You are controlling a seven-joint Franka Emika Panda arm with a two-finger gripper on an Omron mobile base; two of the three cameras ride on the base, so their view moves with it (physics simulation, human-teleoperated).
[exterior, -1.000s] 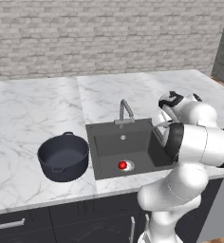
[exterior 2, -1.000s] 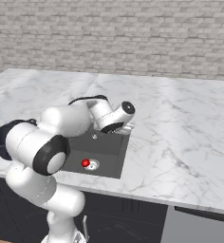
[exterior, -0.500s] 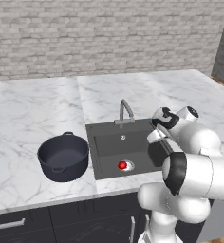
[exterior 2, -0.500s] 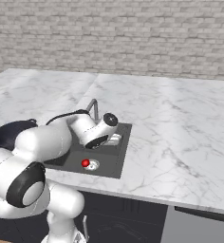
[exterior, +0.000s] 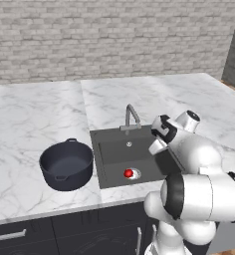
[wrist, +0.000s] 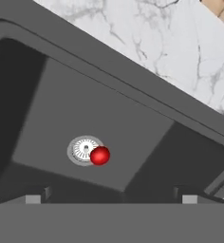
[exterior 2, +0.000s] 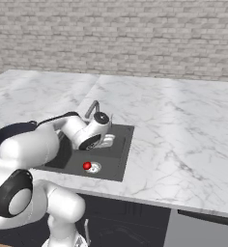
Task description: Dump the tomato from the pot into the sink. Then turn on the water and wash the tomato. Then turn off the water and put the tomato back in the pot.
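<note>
**Tomato sits on the drain in the sink**

Tomato [exterior: 128, 173] is small, round and bright red. It lies at the bottom of the sink [exterior: 114, 154], touching the round silver drain [wrist: 84, 150]. In the hand view the tomato rests on the right edge of the drain.

Going from left to right in the left base view, the pot [exterior: 66, 165] comes first. It stands upright on the white marble counter [exterior: 35, 119], just beside the left side of the sink. The pot is dark, wide and low, and it has two little loop handles. Nothing is inside it.

Next comes the sink, a dark grey box set down into the counter. The grey faucet [exterior: 131, 116] stands at the back edge of the sink and bends forward over it. No water can be seen coming out.

On the right is the white robot arm [exterior: 199, 164]. Its hand reaches over the right part of the sink, above the tomato and well apart from it.

The claw [wrist: 111, 198] is wide open. Its two small tips [wrist: 32, 199] stand far from each other at the bottom of the hand view. It holds nothing. The claw looks down into the sink, with the tomato and drain in front of it.

A grey brick wall [exterior: 114, 35] stands behind the counter.
</note>
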